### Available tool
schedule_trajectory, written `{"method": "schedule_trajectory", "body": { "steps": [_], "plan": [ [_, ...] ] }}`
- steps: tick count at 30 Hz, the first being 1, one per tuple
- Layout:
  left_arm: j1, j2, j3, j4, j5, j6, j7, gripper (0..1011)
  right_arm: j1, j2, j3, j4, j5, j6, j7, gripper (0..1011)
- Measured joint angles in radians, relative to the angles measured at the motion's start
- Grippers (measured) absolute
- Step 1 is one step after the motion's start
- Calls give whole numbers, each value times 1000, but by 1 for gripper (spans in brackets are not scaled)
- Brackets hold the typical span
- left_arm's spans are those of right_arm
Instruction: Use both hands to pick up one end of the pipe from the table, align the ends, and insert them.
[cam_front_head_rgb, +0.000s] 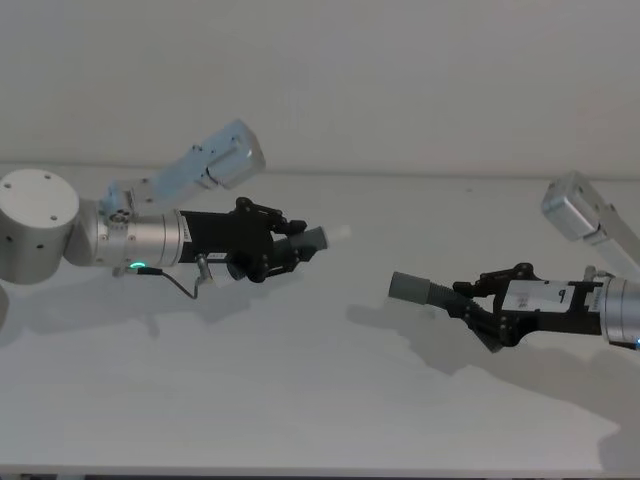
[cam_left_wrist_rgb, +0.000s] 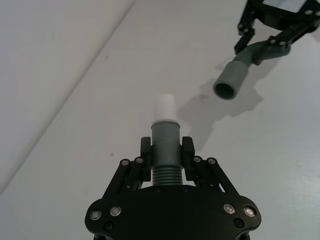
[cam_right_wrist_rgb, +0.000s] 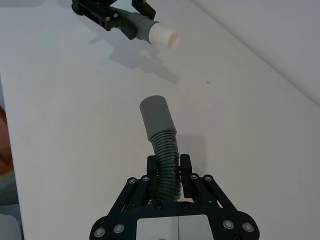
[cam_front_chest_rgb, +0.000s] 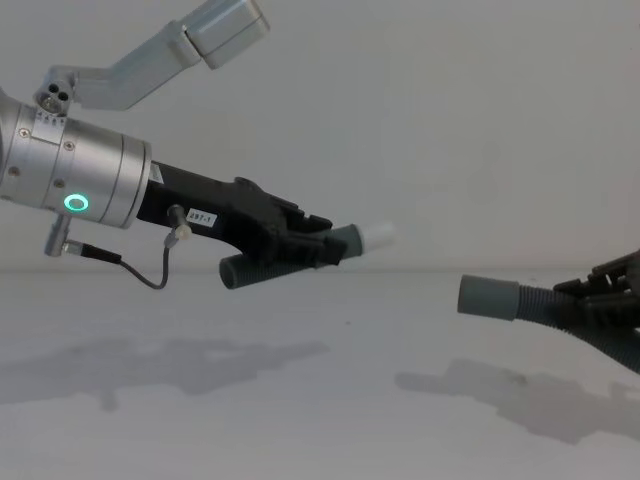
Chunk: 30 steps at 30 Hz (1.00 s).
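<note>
Chest view: right gripper (cam_front_chest_rgb: 600, 312) cropped; both grippers' fingers pinching pipe pieces (cam_front_chest_rgb: 300, 253), ends apart.

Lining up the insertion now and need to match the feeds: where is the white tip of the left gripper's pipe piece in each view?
Head view: white tip, centre, just right of the left gripper.
Left wrist view, centre, beyond the grey cuff.
Right wrist view, near the top.
Chest view, centre.
Shared landmark: the right gripper's open grey cuff, facing the tip.
</note>
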<state>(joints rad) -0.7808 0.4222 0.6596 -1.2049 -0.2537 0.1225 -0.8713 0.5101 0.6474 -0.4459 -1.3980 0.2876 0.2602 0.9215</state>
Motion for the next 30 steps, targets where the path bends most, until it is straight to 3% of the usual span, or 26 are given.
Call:
{"method": "schedule_trajectory", "body": {
  "steps": [10, 30],
  "plan": [
    [-21, 0, 22, 24, -13, -30, -51, 346, 23, -3, -13, 16, 5, -7, 12, 268],
    [-51, -10, 50, 64, -27, -62, -92, 346, 59, -22, -31, 46, 23, -17, 13, 268]
  ]
}}
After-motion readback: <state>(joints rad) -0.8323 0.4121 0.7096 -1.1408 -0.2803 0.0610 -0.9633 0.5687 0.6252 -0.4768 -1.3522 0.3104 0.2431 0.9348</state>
